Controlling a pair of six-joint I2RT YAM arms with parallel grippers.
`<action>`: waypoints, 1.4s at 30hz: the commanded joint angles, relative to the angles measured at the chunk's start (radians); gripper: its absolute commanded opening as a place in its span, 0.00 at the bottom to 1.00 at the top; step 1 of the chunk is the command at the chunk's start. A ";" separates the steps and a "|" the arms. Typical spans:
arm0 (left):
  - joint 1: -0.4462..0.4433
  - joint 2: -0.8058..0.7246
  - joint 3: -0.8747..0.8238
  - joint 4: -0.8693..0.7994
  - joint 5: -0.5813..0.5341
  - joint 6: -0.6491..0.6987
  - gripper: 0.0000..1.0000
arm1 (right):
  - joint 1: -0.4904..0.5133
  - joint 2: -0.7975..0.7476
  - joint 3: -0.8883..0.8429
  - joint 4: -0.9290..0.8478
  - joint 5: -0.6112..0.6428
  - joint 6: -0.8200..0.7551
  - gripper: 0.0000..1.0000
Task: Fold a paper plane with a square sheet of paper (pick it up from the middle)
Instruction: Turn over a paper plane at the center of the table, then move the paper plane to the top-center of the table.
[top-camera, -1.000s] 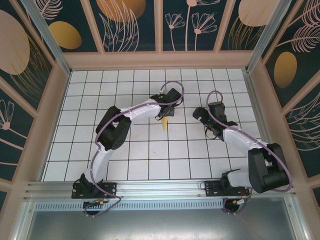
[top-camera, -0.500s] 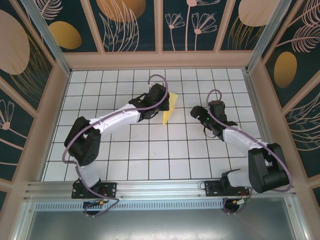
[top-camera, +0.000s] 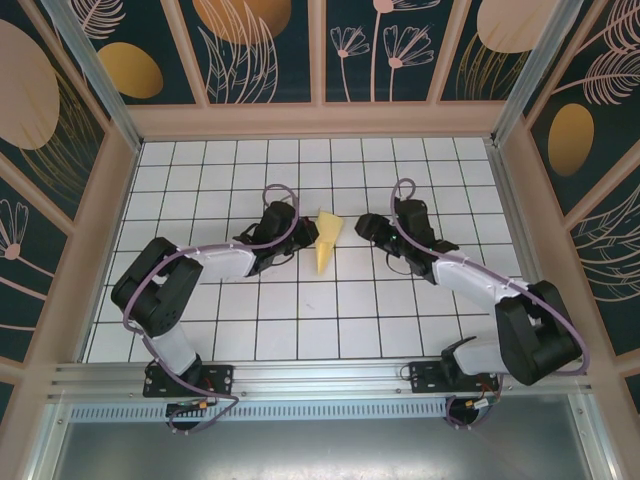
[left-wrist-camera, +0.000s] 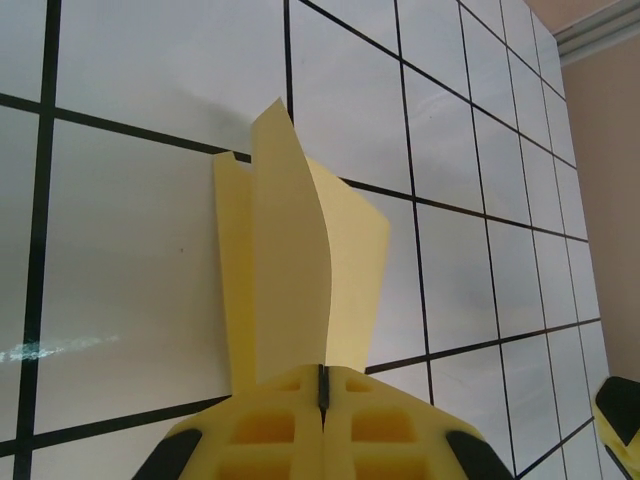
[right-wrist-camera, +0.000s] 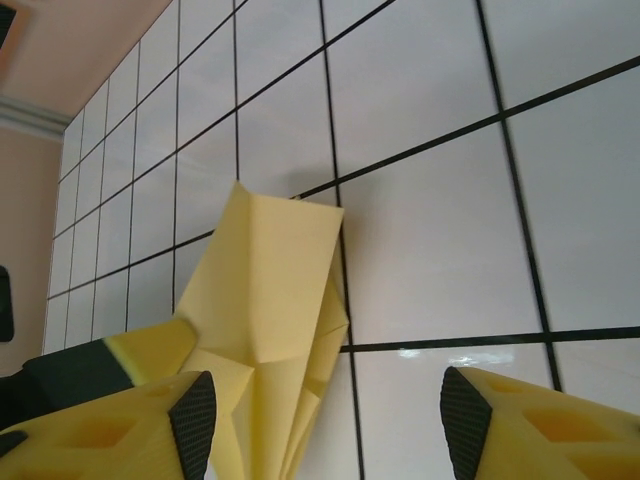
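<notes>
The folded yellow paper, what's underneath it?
White gridded table lies under the folded yellow paper. The patch right beneath is covered, and the left hand pinches and hides its end.

white arms (top-camera: 215, 262), purple cables (top-camera: 276, 187), yellow end effectors (left-wrist-camera: 322, 390)

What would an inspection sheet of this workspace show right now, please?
Surface: white table with black grid lines, glossy.
Job's things: pointed, folded bright yellow paper plane, between the two arms, layers flaring apart.
Clutter: nothing seen.
Tools: left tool shut on the plane; right tool open, just short of the plane.
Cables: purple cables loop along both arms, apart from the plane.
Surroundings: dark wall panels with leaf and flower patterns, tan frame.
</notes>
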 joint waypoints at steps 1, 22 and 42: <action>0.016 0.011 -0.046 0.133 0.005 -0.064 0.00 | 0.051 0.072 0.066 0.002 0.030 0.007 0.61; 0.032 -0.014 -0.206 0.171 -0.082 -0.107 0.00 | 0.240 0.461 0.378 -0.124 0.031 0.017 0.45; 0.043 -0.013 -0.237 0.203 -0.055 -0.113 0.00 | 0.243 0.363 0.319 -0.124 0.084 0.003 0.59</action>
